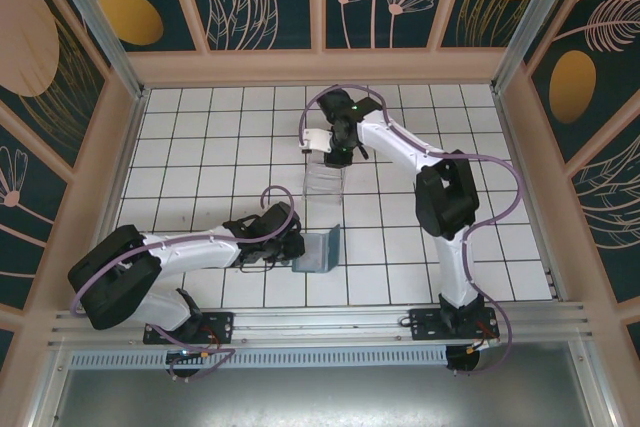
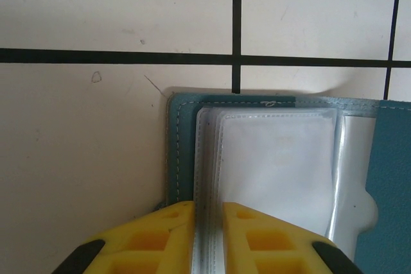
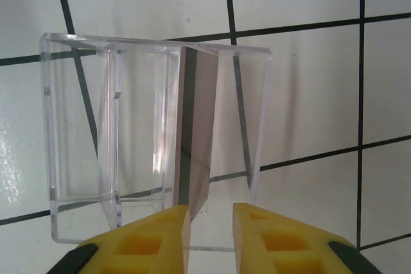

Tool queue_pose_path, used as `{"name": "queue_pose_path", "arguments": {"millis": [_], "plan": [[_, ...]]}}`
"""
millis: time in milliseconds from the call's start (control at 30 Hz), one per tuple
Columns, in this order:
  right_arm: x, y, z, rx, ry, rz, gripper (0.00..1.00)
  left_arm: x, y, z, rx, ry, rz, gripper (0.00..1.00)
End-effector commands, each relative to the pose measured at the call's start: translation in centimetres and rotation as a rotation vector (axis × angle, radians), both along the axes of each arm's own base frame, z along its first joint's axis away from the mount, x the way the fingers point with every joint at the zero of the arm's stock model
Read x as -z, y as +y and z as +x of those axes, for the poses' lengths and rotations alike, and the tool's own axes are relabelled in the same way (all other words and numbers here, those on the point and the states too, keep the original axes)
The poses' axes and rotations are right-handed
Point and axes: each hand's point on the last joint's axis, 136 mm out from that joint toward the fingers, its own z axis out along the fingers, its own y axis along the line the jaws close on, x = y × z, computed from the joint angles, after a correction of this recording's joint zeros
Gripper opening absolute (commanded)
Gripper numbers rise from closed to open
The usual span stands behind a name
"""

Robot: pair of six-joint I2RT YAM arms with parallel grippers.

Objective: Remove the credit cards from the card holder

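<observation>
The teal card holder (image 1: pixel 318 250) lies open near the front of the table. My left gripper (image 2: pixel 207 213) is shut on the edge of its clear plastic sleeves (image 2: pixel 276 165), beside the teal cover (image 2: pixel 183 158). The sleeves look pale, and I cannot tell whether a card is inside. A pinkish credit card (image 3: pixel 202 126) with a dark stripe stands on edge in a clear plastic tray (image 3: pixel 77 126). My right gripper (image 3: pixel 210 213) hangs over it with the jaws apart. The card leans near the left finger (image 3: pixel 160 235), and the right finger is clear of it.
The clear tray (image 1: pixel 323 185) stands mid-table between both arms. The right gripper (image 1: pixel 338 155) is at its far end and the left gripper (image 1: pixel 293 252) at the holder. A small white shape (image 1: pixel 314 139) lies beside the right wrist. Wooden walls enclose the tiled table.
</observation>
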Motion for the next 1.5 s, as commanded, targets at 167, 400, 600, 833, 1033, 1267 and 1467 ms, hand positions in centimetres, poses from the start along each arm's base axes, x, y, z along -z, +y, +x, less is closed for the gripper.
{"name": "queue_pose_path", "arguments": {"millis": [167, 400, 600, 833, 1033, 1267, 1467], "plan": [[-1.8, -0.2, 3.7, 0.094, -0.175, -0.004, 0.32, 1.7, 2.0, -1.3, -0.014, 0.049, 0.085, 0.19], [-2.0, 1.6, 0.5, 0.026, -0.07, 0.101, 0.55, 1.6, 2.0, -1.3, -0.014, 0.045, 0.081, 0.19], [-0.2, 1.6, 1.1, 0.06, -0.071, 0.086, 0.82, 1.6, 1.8, -1.2, -0.01, 0.046, 0.078, 0.19], [-0.1, 1.2, 3.6, 0.11, -0.134, 0.077, 0.83, 1.5, 2.0, -1.3, -0.014, 0.046, 0.078, 0.19], [-0.4, 0.9, 4.5, 0.122, -0.127, 0.076, 0.83, 1.5, 2.0, -1.3, -0.012, 0.044, 0.075, 0.19], [-1.6, 1.3, 3.9, 0.117, -0.09, 0.111, 0.83, 1.2, 2.0, -1.3, -0.014, 0.039, 0.071, 0.19], [-1.4, 2.7, 1.9, 0.079, -0.017, 0.173, 0.85, 1.1, 2.0, -1.3, -0.015, 0.036, 0.071, 0.19]]}}
